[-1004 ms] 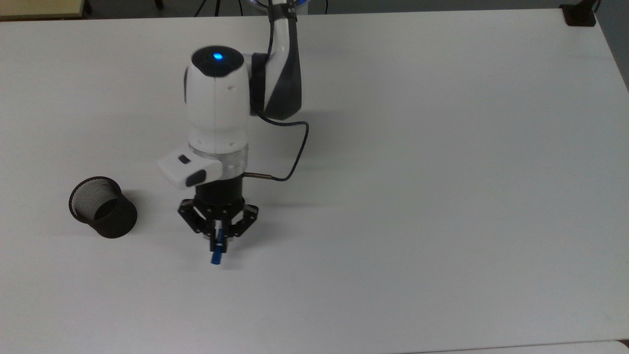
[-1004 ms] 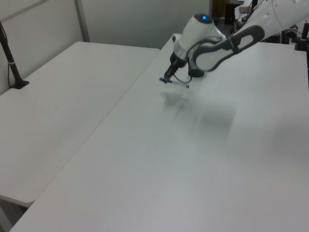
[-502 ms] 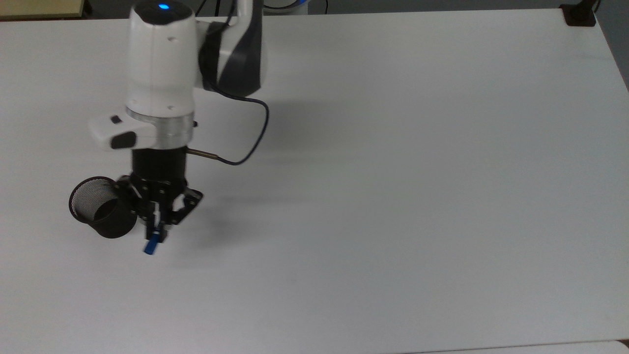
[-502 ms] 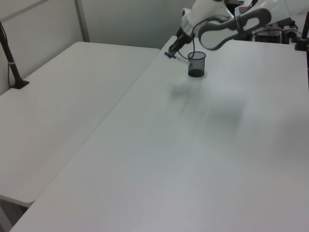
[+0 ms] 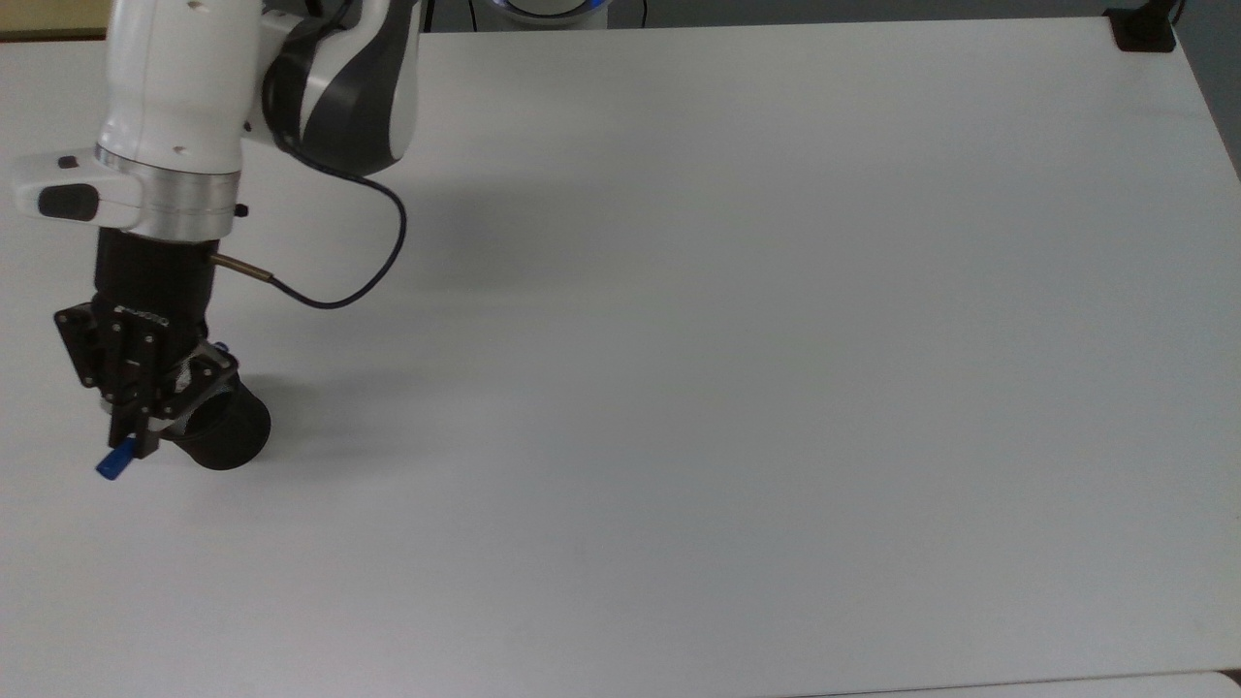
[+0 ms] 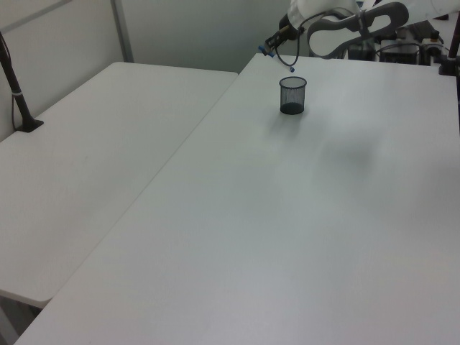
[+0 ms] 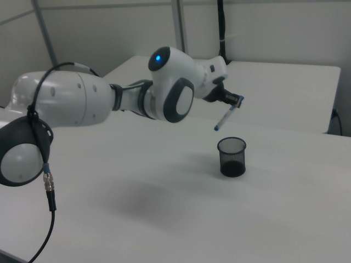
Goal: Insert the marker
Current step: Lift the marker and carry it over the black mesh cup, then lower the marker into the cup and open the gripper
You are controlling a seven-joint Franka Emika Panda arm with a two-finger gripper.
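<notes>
The jaws (image 7: pixel 238 101) are clamped on the marker (image 7: pixel 226 116), held clear above the worktop (image 7: pixel 285 219). In the right view the marker's long axis slants down and to the right view's left, its lower tip just above the cup (image 7: pixel 232 156) and slightly left of its rim. Judgement: shift over the mouth, bring it upright, then lower

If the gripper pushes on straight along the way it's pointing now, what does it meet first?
Probably bare table, not the mesh cup. The gripper holds the marker tilted, its lower tip above and beside the rim; depth is uncertain.
</notes>
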